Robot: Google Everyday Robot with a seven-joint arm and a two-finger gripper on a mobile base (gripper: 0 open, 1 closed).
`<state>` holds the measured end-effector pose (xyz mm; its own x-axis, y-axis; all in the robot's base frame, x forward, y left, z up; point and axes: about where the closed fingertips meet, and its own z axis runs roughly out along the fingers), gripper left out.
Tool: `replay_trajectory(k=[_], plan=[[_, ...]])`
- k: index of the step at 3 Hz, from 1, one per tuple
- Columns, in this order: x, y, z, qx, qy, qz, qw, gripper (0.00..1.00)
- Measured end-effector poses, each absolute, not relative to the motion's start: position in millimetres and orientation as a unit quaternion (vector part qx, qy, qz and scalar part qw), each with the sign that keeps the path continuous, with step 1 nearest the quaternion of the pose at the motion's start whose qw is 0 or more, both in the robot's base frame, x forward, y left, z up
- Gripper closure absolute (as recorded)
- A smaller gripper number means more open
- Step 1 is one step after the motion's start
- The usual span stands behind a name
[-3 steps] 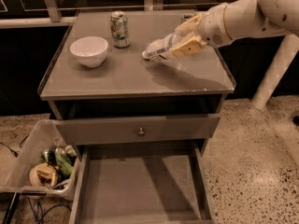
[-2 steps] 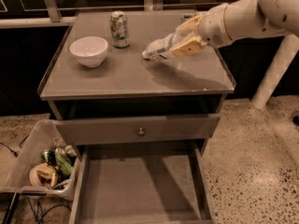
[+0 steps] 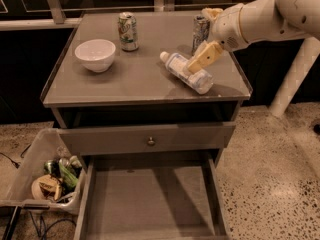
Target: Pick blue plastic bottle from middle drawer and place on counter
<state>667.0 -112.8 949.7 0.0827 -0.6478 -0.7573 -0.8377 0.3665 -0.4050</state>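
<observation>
The blue plastic bottle [image 3: 187, 73], clear with a white cap and pale label, lies on its side on the right part of the grey counter [image 3: 135, 81], cap pointing back-left. My gripper [image 3: 207, 35] hangs just above it with the fingers spread. The lower cream finger [image 3: 203, 58] is over the bottle's middle and the upper one is near a can. The middle drawer [image 3: 86, 204] is pulled out below, and its flat floor is bare.
A white bowl [image 3: 95, 54] and a green-white can [image 3: 128, 31] stand at the counter's back left. A second can [image 3: 201, 31] stands right behind my gripper. A shut drawer front with a knob [image 3: 150, 140] is under the counter. A bin of rubbish [image 3: 45, 176] sits on the floor at left.
The bottle, held tilted above the counter before, now lies on the counter. My fingers have spread apart and no longer clamp it.
</observation>
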Motion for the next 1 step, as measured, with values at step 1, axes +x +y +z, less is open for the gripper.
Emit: replay_trajectory(k=[1], plan=[[667.0,-112.8,949.7,-0.554,0.670,0.098,0.484,0.00]])
